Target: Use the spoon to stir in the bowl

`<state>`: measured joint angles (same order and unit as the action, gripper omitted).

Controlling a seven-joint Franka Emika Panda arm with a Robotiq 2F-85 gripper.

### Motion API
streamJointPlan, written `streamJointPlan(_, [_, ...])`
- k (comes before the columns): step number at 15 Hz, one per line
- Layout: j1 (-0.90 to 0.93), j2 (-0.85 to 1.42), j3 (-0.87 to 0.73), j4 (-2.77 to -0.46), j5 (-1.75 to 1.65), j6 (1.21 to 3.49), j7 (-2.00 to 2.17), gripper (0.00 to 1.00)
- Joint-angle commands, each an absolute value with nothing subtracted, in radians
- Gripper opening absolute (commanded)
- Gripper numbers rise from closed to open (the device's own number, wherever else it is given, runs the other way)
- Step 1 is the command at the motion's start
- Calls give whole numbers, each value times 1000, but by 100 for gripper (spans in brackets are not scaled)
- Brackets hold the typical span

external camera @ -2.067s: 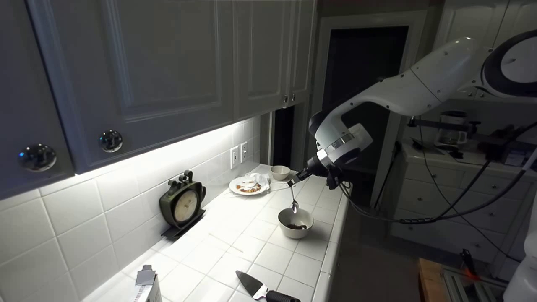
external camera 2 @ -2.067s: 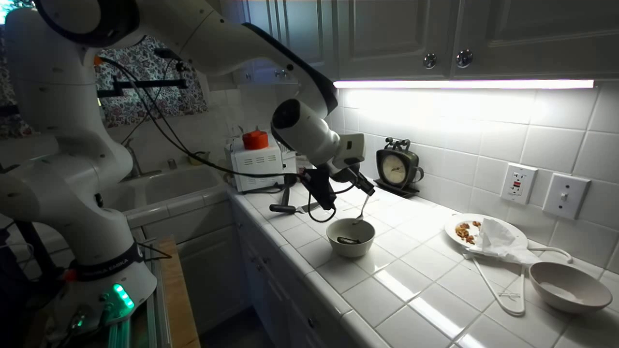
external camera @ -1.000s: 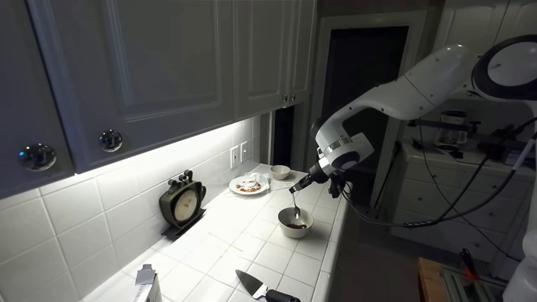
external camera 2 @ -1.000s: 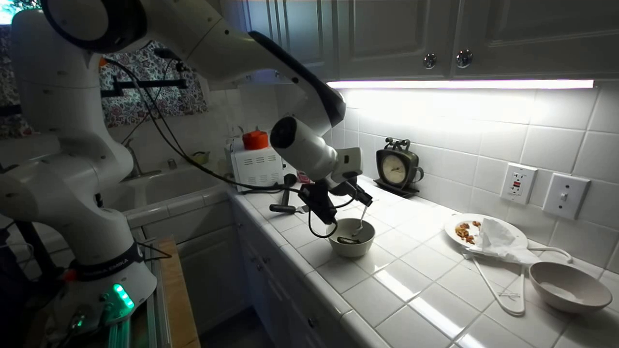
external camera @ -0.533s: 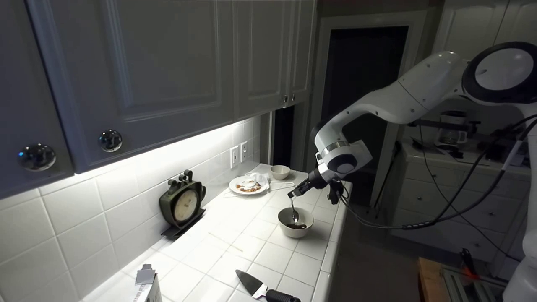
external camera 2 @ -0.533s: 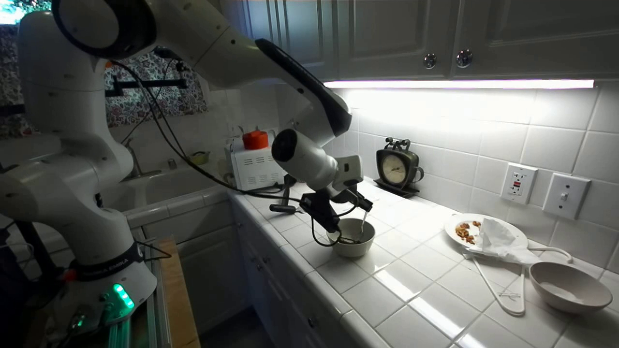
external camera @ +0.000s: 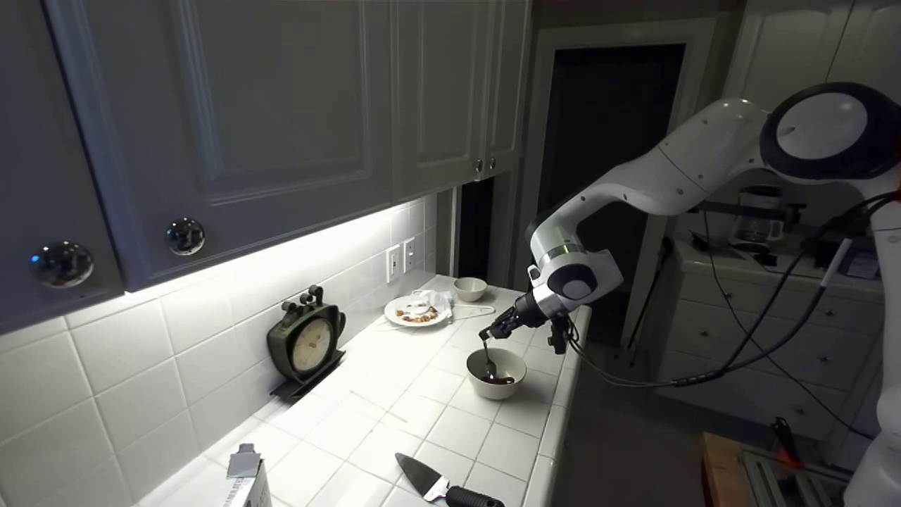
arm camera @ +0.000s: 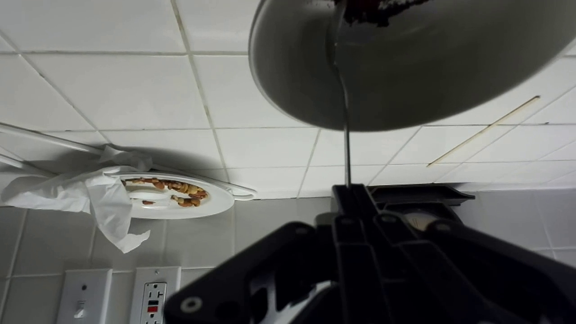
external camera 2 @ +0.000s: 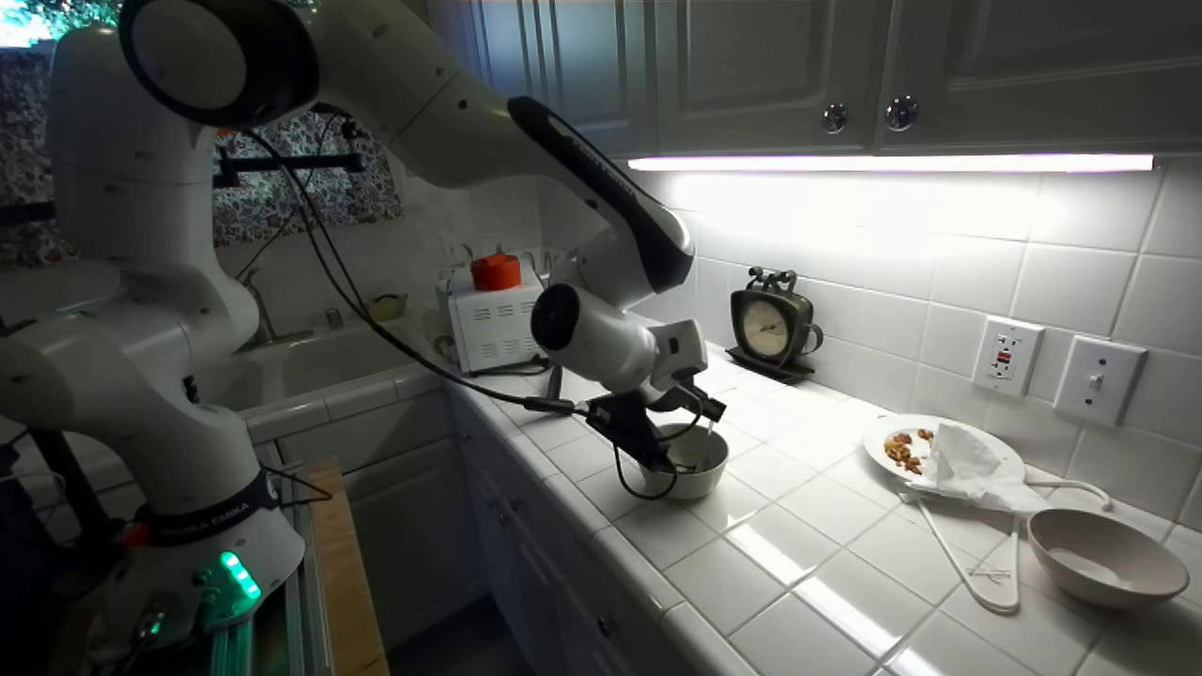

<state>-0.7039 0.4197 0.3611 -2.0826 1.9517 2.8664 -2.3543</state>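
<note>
The bowl [external camera: 495, 391] stands on the white tiled counter, pale outside, with a dark mass in its bottom. It also shows in an exterior view [external camera 2: 702, 483] and in the wrist view [arm camera: 405, 85]. My gripper [external camera: 484, 334] is just above the bowl's far rim, its black fingers shut on the end of the spoon's thin handle. In the wrist view the fingertips [arm camera: 353, 186] pinch the spoon [arm camera: 346, 135]. The spoon hangs down steeply into the bowl. Its tip is at the dark contents [arm camera: 373, 11]; whether it touches the bottom is hidden. My wrist covers part of the bowl [external camera 2: 718, 410].
A plate with food and crumpled paper [external camera 2: 878, 460] and a smaller pale dish [external camera 2: 1108, 573] stand farther along the counter. A clock-like scale [external camera: 307, 345] stands by the wall. A cake server [external camera: 429, 482] and a box [external camera: 248, 486] lie nearer. Upper cabinets [external camera: 281, 105] overhang the counter.
My gripper has moved down, and the spoon has gone from above the bowl down into it, its tip reaching the dark contents. The bowl stays put.
</note>
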Motion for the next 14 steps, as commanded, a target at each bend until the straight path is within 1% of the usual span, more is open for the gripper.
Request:
streamJointPlan(1, [-698,443,349,-2064,2005,2838,-2437,1])
streamJointPlan(14, [-692,415,377,-2143,1937,2782,-2456,1])
